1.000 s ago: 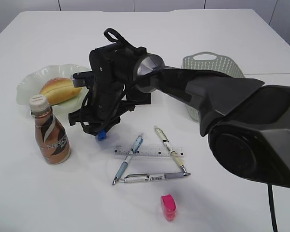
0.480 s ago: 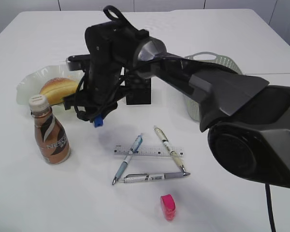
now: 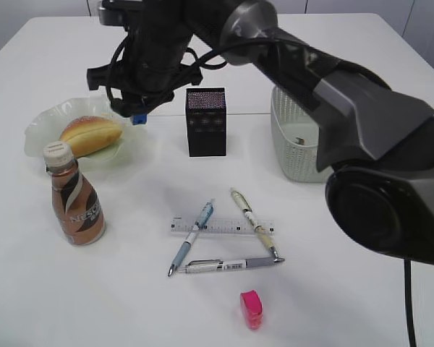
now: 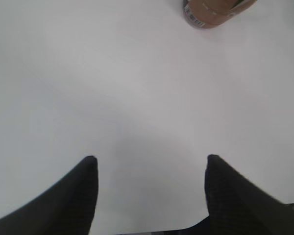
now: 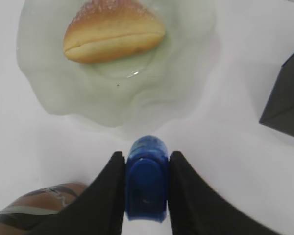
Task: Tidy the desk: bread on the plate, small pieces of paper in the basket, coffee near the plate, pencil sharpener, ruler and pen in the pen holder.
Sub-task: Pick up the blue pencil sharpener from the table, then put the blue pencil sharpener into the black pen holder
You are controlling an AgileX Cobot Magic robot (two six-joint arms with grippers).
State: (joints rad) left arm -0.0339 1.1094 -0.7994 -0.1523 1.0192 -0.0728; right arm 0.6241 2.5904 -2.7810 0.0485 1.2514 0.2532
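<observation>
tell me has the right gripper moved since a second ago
Yes. The right gripper, jaws shut on the blue pencil sharpener, has risen and gone back: it was in front of the pen holder near the ruler, now it is beside the holder's top.

the white desk [image 3: 333, 43] carries the plate [image 3: 40, 123], coffee [image 3: 74, 195], pen holder [image 3: 206, 121], basket [image 3: 293, 148], ruler [image 3: 220, 226], three pens [image 3: 224, 265] (crossed) and a pink sharpener [image 3: 252, 309].
</observation>
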